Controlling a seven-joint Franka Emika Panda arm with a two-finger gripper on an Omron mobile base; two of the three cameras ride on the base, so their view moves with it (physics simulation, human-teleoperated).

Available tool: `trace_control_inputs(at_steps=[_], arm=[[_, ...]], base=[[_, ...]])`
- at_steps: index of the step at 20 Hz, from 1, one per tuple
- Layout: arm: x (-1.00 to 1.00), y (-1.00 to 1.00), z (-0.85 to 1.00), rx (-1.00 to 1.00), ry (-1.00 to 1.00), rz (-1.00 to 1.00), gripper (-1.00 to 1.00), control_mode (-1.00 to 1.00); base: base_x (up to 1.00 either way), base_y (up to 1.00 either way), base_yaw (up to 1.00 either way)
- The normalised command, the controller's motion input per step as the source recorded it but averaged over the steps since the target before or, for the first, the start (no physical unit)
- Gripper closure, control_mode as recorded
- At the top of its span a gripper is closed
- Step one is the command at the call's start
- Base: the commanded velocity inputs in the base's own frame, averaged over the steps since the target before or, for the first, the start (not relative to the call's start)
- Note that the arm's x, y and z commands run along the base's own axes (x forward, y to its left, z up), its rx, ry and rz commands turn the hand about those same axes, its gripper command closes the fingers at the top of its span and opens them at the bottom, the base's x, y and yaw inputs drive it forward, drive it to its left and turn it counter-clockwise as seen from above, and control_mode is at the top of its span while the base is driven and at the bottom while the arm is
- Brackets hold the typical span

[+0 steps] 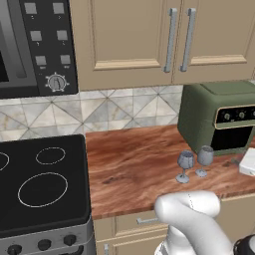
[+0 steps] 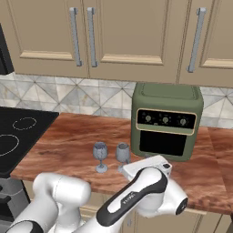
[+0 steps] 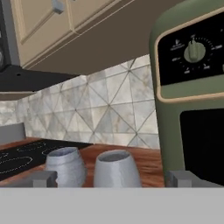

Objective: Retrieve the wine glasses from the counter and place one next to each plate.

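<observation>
Two translucent blue-grey stemmed wine glasses [image 1: 185,166] [image 1: 204,160] are seen upright, side by side, right of centre on the reddish-brown wood-grain tabletop [image 1: 129,164], just before the olive-green toaster oven [image 1: 219,117]; hand [image 3: 113,178] is spread wide, fingers [image 3: 43,178] flanking the nearer glass bowl [image 3: 117,169], nothing gripped; black cooktop [image 1: 42,182] sits lower left.

White, rounded arm [image 2: 136,191] segments with a black band bearing small white lettering — dark joint [image 1: 246,246] at the frame's lower right.
</observation>
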Motion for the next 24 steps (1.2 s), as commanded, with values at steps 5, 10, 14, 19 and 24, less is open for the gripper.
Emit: trace_control_inputs(at_steps=[5, 10, 14, 19, 24], arm=[[0.2, 0.02, -0.17, 0.0, -0.01, 0.0, -1.0, -1.0], [0.19, 0.01, -0.05, 0.0, 0.01, 0.0, -1.0, -1.0], [0.18, 0.0, -0.05, 0.0, 0.02, 0.0, -1.0, -1.0], [0.16, 0.01, -0.13, -0.05, 0.05, 0.03, -1.0, -1.0], [0.17, 0.01, -0.21, -0.08, 0.1, 0.03, -1.0, -1.0]], base=[[0.0, 0.0, 0.0], [0.0, 0.0, 0.0], [0.0, 0.0, 0.0], [0.0, 0.0, 0.0], [0.0, 0.0, 0.0]])
